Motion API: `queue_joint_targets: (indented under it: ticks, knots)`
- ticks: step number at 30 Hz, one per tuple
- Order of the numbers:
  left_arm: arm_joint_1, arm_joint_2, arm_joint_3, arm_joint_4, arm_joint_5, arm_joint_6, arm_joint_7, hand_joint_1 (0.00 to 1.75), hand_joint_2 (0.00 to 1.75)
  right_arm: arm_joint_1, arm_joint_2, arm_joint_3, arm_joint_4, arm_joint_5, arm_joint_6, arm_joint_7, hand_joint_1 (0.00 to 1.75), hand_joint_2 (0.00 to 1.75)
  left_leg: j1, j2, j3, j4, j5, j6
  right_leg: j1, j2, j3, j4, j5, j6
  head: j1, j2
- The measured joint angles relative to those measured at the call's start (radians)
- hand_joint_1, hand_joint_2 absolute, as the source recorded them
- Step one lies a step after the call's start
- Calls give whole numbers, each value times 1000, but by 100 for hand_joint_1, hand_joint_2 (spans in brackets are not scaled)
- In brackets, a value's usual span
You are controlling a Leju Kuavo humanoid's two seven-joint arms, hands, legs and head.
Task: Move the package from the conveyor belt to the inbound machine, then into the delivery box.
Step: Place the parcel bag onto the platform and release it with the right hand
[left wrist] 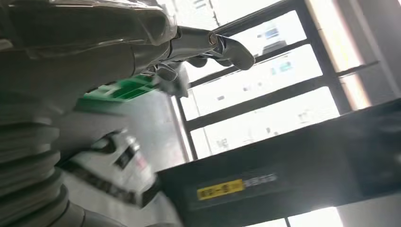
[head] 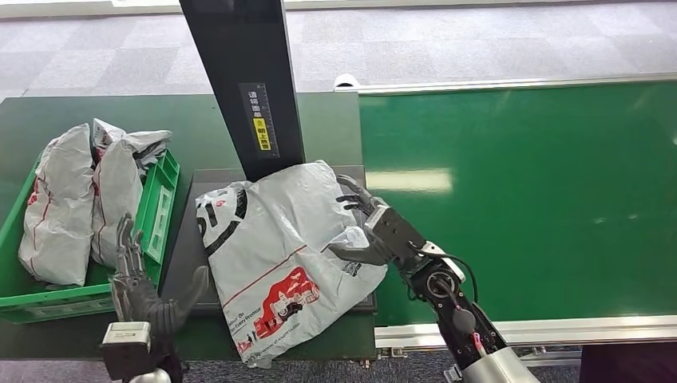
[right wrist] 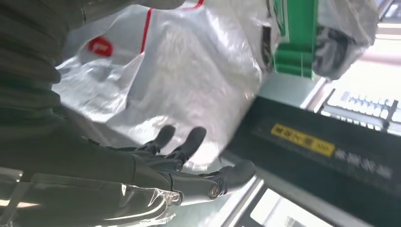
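Package (head: 279, 255) overhanging inbound machine (head: 188, 239) edge

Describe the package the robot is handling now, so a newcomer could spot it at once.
Find the tall black post left of the green conveyor belt. At its foot, on the dark platform, lies a grey mailer package by the right hand. Unlike the bagged parcels in the green crate, it lies flat, showing a red print.

Black post (head: 243, 80) blocks behind package (head: 279, 247); conveyor belt (head: 527, 191) side open.
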Motion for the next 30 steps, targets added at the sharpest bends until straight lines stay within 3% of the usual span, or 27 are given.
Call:
queue_joint_targets:
  ticks: [5, 14, 20, 24, 30]
  knots:
    - [-134, 37, 31, -61, -76, -86, 30, 0, 175, 38, -16, -71, -101, 6, -1, 4, 0, 175, 0, 0, 0, 0, 1, -1, 0, 0, 0, 0, 1, -1, 0, 0]
    - [-363, 48, 24, -52, -164, -138, 121, 0, 175, 94, -17, -147, -221, 35, -3, 29, 0, 175, 0, 1, 0, 0, 1, -1, 0, 0, 0, 0, 1, -1, 0, 0]
    - [-480, 53, -47, -5, -346, -338, 246, 0, 175, 120, -12, -182, -264, 59, 5, 30, 0, 175, 0, 1, 0, 0, 1, -1, 0, 0, 0, 0, 1, -1, 0, 0]
    - [-581, 48, -170, 143, -485, -451, 273, 0, 175, 121, -11, -205, -298, 41, 7, 12, 0, 175, -1, 0, 1, 1, 1, 0, -1, 0, 0, 0, 1, 0, 0, 0]
    - [-779, 24, -353, 577, -525, -531, 217, 0, 175, 135, -24, -247, -378, -4, 8, -16, 0, 175, -1, 2, 1, 1, 1, 0, -2, 1, 0, 0, 2, -1, 0, 0]
